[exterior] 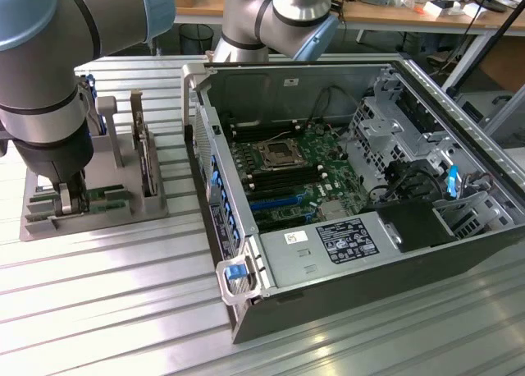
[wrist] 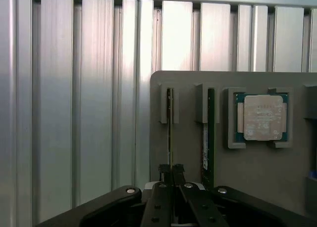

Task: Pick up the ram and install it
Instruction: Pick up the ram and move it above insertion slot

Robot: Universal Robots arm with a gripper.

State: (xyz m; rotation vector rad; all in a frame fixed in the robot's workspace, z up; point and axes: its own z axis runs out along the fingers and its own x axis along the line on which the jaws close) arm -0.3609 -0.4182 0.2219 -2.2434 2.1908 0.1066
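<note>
The ram [wrist: 170,123] is a thin green stick standing on edge in a slot of the grey holder [wrist: 257,182]. My gripper [wrist: 171,170] is down at the stick's middle, with both black fingers pressed against its two faces, shut on it. The stick still sits in its slot. A second green stick [wrist: 210,133] with a white label stands in the neighbouring slot. In the exterior view my gripper [exterior: 70,200] reaches down into the holder [exterior: 123,213] at the exterior view's left. The open computer case [exterior: 459,113] with its motherboard [exterior: 291,167] lies to the exterior view's right.
A square silver processor [wrist: 262,117] rests in a pocket of the holder beside the sticks. A hard drive [exterior: 148,158] stands upright in the holder. The case's side wall [exterior: 215,195] rises between holder and motherboard. Everything sits on a ribbed aluminium table [exterior: 107,310].
</note>
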